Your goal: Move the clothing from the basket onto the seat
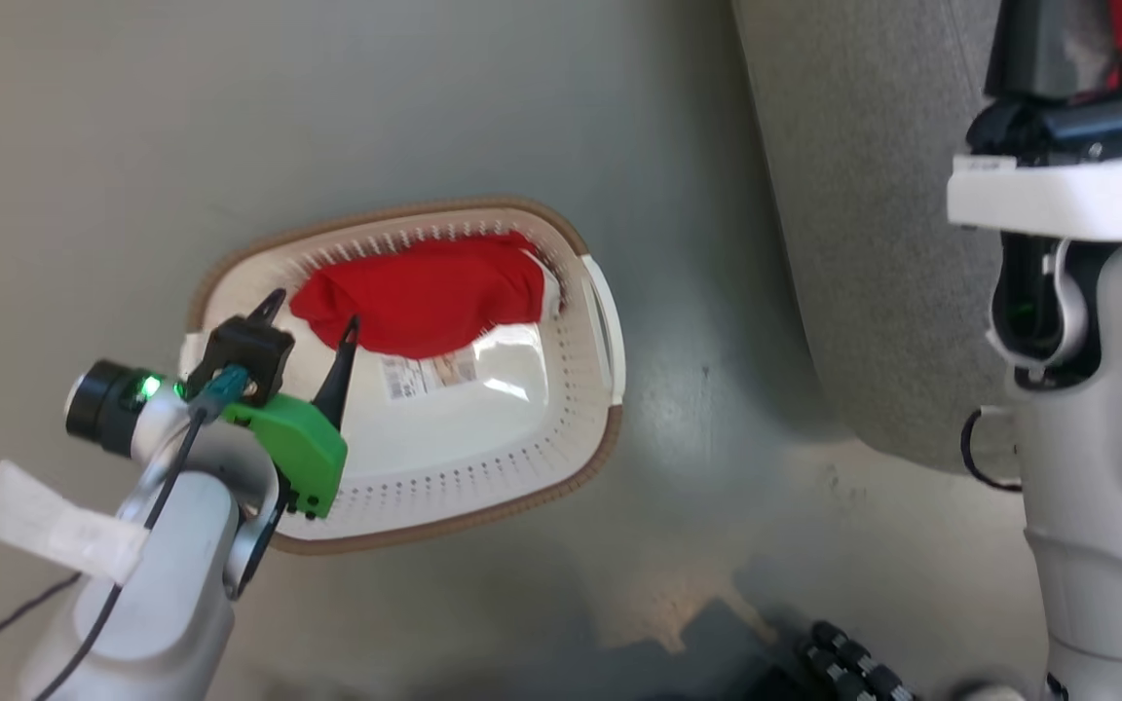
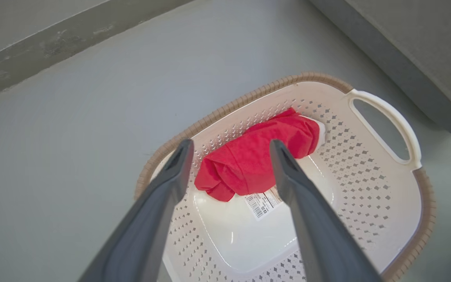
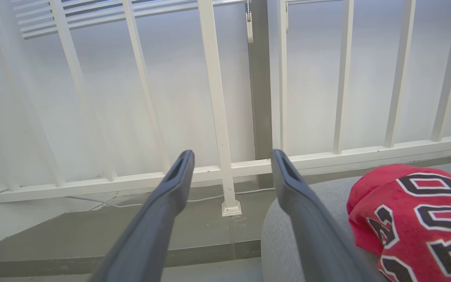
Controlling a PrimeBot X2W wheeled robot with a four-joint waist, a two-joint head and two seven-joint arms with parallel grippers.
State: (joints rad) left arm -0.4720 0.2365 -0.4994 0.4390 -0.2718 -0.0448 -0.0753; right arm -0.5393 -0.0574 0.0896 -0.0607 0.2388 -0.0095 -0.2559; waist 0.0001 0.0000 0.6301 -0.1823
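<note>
A plain red piece of clothing (image 1: 425, 297) lies bunched at the far end of the cream basket (image 1: 512, 506), which stands on the floor. My left gripper (image 1: 314, 310) hovers open over the basket's near-left side. In the left wrist view its open fingers (image 2: 230, 145) frame the red garment (image 2: 257, 156) inside the basket (image 2: 366, 176), without touching it. The grey seat (image 1: 873, 195) stands to the right of the basket. A red jersey (image 3: 417, 219) with black numerals lies on the seat (image 3: 288, 235), to the right of my open, empty right gripper (image 3: 232, 153).
A label sticker (image 1: 430, 375) lies on the basket's bottom. Grey floor (image 1: 697, 409) separates basket and seat. My right arm (image 1: 1087, 409) rises in front of the seat. A white railing (image 3: 217, 117) and a cable (image 3: 104, 201) stand beyond the seat's end.
</note>
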